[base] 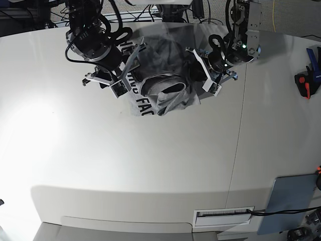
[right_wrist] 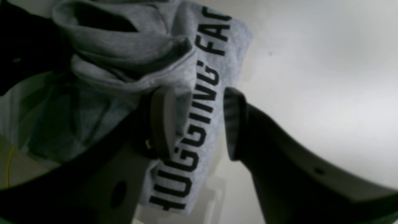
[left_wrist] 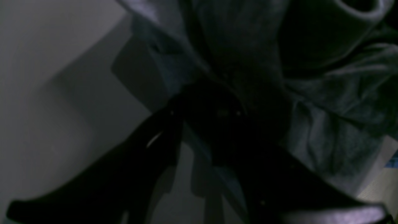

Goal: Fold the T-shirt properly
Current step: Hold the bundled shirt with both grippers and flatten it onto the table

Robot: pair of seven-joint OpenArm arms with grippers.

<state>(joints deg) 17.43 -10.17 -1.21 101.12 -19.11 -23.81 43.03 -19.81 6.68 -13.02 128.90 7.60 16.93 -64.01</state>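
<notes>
Lying bunched in a heap at the far middle of the white table (base: 150, 165), the T-shirt (base: 163, 80) is crumpled, with part of its black lettering showing along the near left edge. The right gripper (right_wrist: 196, 123) sits over that lettered edge; its jaws are spread, one pad hovering above the cloth and the other standing clear of it on the table side, the printed strip passing between them. The left gripper (base: 210, 75) is at the shirt's opposite side, touching or just beside the folds. Its wrist view is too dark to tell whether the jaws are spread or pinching cloth. Grey fabric fills the upper part of that view, bare table to one side.
</notes>
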